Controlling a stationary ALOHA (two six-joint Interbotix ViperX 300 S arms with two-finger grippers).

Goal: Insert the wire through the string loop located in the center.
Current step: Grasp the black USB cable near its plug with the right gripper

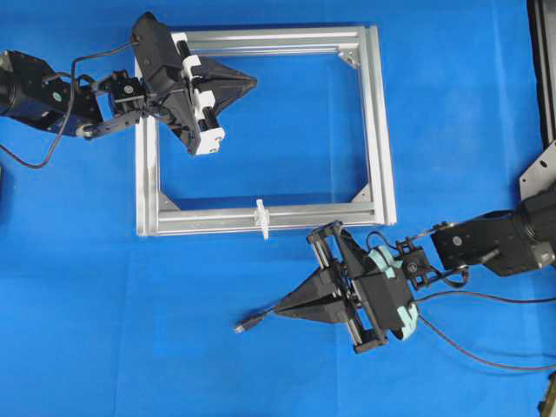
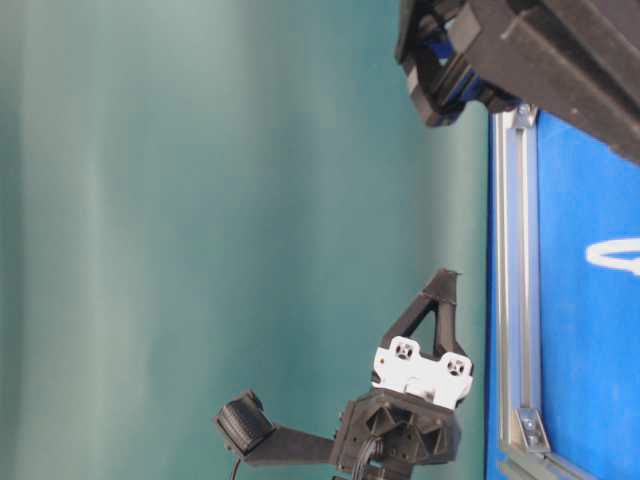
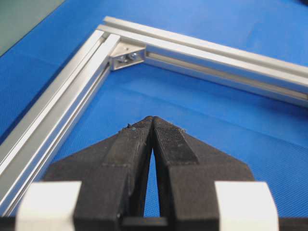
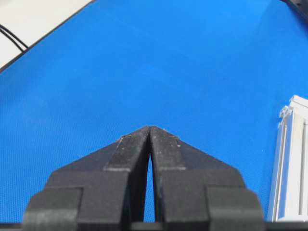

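Overhead, count of arms: two, each with one pincer.
Left pincer (image 1: 252, 82): fingertips pressed together, nothing between them; it hangs over the upper left part of the frame's opening, tips pointing toward the frame's right side.
Right pincer (image 1: 280, 308): tips together too, holding nothing; it sits below the frame over bare blue worktop (image 1: 104, 347), pointing left.
Frame (image 1: 380, 130): one silver rectangle of metal bars, lying flat, with small triangular brackets in its inner corners.
String loop (image 1: 261, 217): one, small and whitish, fixed at about the middle of the frame's lower bar, standing across the bar.
Wire (image 1: 252, 321): one plug end seen, dark with a short metal tip, lying on the worktop just left of the right pincer's tips; its long axis runs from lower left to upper right, tip toward the lower left, away from the loop.
Wire to loop: apart, the plug below the bar.
Wire's remaining length: cannot tell, hidden under the right pincer.
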